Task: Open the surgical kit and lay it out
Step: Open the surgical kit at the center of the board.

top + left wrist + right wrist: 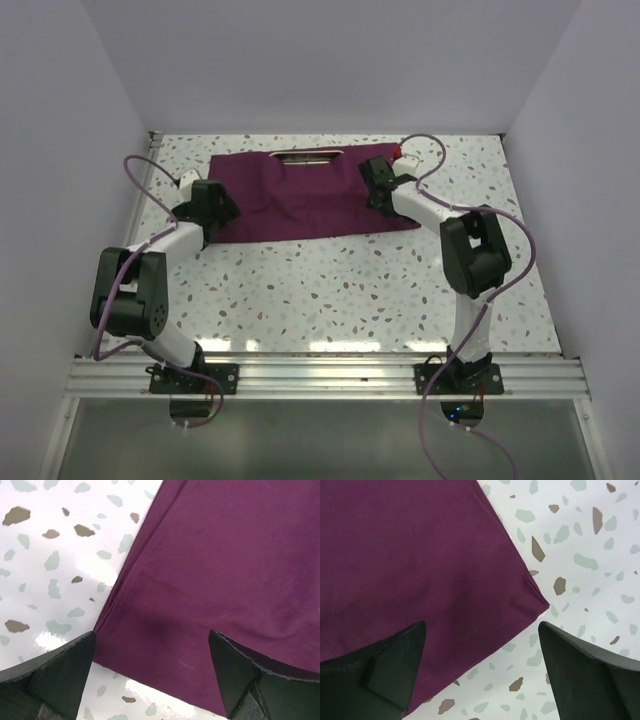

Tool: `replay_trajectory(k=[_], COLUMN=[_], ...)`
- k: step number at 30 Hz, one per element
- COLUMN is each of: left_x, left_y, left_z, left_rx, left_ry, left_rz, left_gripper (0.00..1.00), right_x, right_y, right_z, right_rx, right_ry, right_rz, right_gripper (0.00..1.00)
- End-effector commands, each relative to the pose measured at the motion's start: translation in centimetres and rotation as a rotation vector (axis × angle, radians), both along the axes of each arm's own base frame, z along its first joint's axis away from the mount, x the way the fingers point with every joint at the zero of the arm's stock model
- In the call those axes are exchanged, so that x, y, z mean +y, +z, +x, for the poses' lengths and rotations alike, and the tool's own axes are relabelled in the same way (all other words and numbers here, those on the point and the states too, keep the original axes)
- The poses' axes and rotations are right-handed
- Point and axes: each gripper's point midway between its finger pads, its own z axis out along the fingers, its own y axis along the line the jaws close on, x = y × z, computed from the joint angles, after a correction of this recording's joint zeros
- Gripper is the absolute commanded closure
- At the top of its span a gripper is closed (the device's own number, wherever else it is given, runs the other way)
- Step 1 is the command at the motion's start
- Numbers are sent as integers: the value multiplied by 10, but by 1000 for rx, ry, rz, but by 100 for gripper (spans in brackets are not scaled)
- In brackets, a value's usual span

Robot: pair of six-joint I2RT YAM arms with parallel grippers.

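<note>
The dark purple cloth wrap (300, 195) lies spread flat across the back of the table. A strip of the shiny steel tray (308, 157) shows at its far edge; the instruments are hidden. My left gripper (212, 212) is open over the cloth's near left corner (210, 580), fingers (60, 675) straddling the corner edge, holding nothing. My right gripper (378, 186) is open over the cloth's right corner (410, 560), one finger (395, 665) above the cloth, the other above bare table.
The terrazzo table (330, 290) has white walls at the left, back and right. A small red part sits on my right wrist. Purple cables loop from both arms.
</note>
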Motion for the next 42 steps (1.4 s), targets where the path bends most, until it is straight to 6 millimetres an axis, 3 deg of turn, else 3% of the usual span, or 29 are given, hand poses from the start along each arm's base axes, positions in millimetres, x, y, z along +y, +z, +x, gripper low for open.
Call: replay_trajectory(k=[1, 3, 4, 6, 7, 9, 10, 11, 12, 13, 14, 15, 16, 17, 18, 19, 20, 22, 26, 33, 36, 37, 42], left_x=[-12, -18, -24, -30, -35, -43, -54, -61, -66, -81, -87, -91, -97, -99, -102, -109, -112, -120, -127, -134, -134, -133, -128], left_y=[37, 53, 68, 82, 105, 106, 134, 116, 116, 135, 109, 120, 114, 82, 85, 75, 51, 40, 28, 16, 13, 2, -4], left_z=[32, 45, 56, 72, 89, 111, 131, 143, 153, 168, 176, 189, 194, 198, 207, 209, 209, 208, 200, 202, 206, 205, 212], left_rx=[-114, -167, -206, -244, -295, -300, -360, -325, -320, -364, -311, -335, -326, -256, -256, -239, -188, -174, -145, -112, -104, -74, -49], left_ry=[-71, -118, -151, -193, -219, -290, -345, -394, -458, -535, -579, -615, -651, -673, -697, -733, -747, -773, -776, -764, -748, -745, -706], left_rz=[3, 16, 9, 21, 20, 54, 51, 55, 87, 81, 82, 115, 111, 102, 108, 86, 66, 43, 50, 106, 121, 121, 150], left_gripper=[2, 2, 2, 2, 2, 2, 2, 3, 4, 5, 5, 5, 5, 5, 6, 8, 9, 10, 11, 12, 18, 25, 38], right_x=[2, -1, -2, 1, 3, 7, 7, 4, 5, 6, 2, 2, 2, -1, -2, -4, -6, -9, -16, -15, -15, -16, -18], right_y=[6, 10, 23, 24, 26, 33, 34, 34, 42, 46, 42, 56, 58, 54, 69, 72, 74, 89, 103, 97, 93, 92, 94], right_z=[-4, -9, -11, -18, -21, -31, -35, -43, -47, -52, -61, -66, -72, -79, -84, -87, -91, -96, -99, -100, -100, -101, -102], right_rx=[-18, -27, -57, -69, -74, -80, -76, -54, -61, -61, -40, -74, -76, -70, -110, -117, -121, -149, -185, -176, -168, -163, -172], right_ry=[-39, -45, -48, -27, -16, 23, 27, 30, 44, 61, 67, 77, 98, 101, 110, 121, 126, 139, 142, 149, 150, 147, 148], right_rz=[48, 52, 69, 108, 123, 153, 156, 149, 166, 169, 165, 182, 190, 191, 207, 204, 203, 202, 188, 189, 184, 180, 178], right_gripper=[1, 1, 1, 2, 1, 2, 2, 1, 2, 1, 2, 2, 2, 1, 2, 2, 2, 2, 2, 1, 2, 1, 2])
